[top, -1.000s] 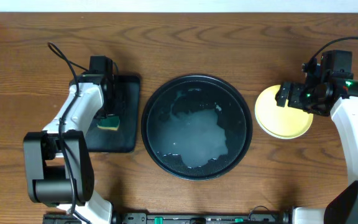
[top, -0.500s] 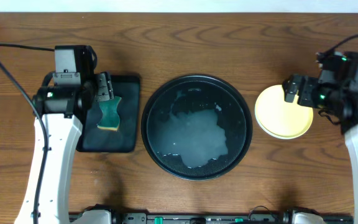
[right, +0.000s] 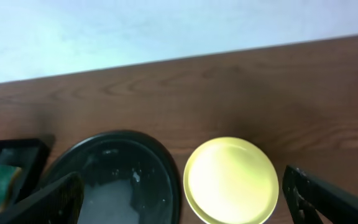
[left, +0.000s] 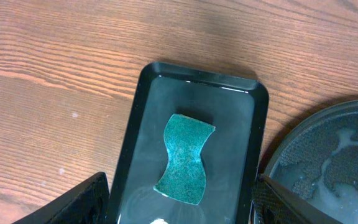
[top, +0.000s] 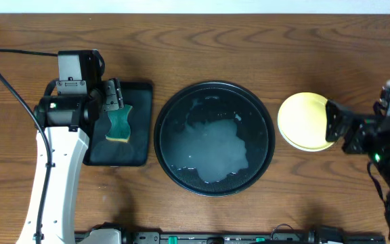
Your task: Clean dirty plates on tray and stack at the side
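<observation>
The round black tray (top: 271, 115) sits mid-table and holds only foamy water, no plates. The pale yellow plate (top: 303, 120) lies to its right on the table, on top of a stack; only a thin rim shows beneath it, so the mint plates are hidden. It also shows in the right wrist view (right: 232, 180), next to the round tray (right: 160, 162). My right gripper (top: 336, 125) is open and empty, just right of the plate (right: 188, 211). My left gripper (top: 118, 97) is open and empty above the green sponge (left: 185, 158).
The green sponge (top: 119, 123) lies in the smaller rectangular black tray (top: 139, 152) left of the round tray. That tray's rim (left: 197, 70) and the round tray's edge (left: 328, 124) show in the left wrist view. Bare wood table lies around them.
My left gripper lifted off the sponge. My right arm drew back to the right, away from the yellow plate.
</observation>
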`<state>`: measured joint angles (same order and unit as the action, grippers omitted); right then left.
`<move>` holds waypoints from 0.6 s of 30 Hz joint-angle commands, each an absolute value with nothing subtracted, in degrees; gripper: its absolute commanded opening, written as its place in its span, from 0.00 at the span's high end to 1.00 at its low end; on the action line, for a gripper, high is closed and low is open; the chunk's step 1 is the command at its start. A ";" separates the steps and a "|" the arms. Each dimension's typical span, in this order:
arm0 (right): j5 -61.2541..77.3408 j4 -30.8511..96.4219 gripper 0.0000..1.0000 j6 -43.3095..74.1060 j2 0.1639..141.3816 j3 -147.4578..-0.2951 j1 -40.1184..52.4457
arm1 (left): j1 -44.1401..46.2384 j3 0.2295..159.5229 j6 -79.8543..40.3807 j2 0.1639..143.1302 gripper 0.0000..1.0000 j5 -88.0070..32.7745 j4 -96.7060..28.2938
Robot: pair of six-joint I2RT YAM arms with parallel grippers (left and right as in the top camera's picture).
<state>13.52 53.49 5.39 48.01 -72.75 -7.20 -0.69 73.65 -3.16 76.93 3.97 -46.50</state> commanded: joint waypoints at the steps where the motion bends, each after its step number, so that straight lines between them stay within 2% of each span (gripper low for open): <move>1: 13.98 54.11 0.01 4.62 45.95 -73.78 -6.55 | -0.91 74.22 -3.66 76.82 0.26 3.84 -46.68; 11: 11.86 56.05 0.01 3.55 44.88 -73.19 -6.52 | -0.91 74.22 -3.66 76.82 0.25 3.84 -46.68; 14: 11.84 51.40 0.01 1.78 44.03 -69.97 -6.17 | -0.91 74.22 -3.66 76.82 0.25 3.84 -46.68; 18: 11.84 38.98 0.01 -3.81 38.87 -58.59 -3.33 | -0.91 74.22 -3.66 76.82 0.25 3.84 -46.68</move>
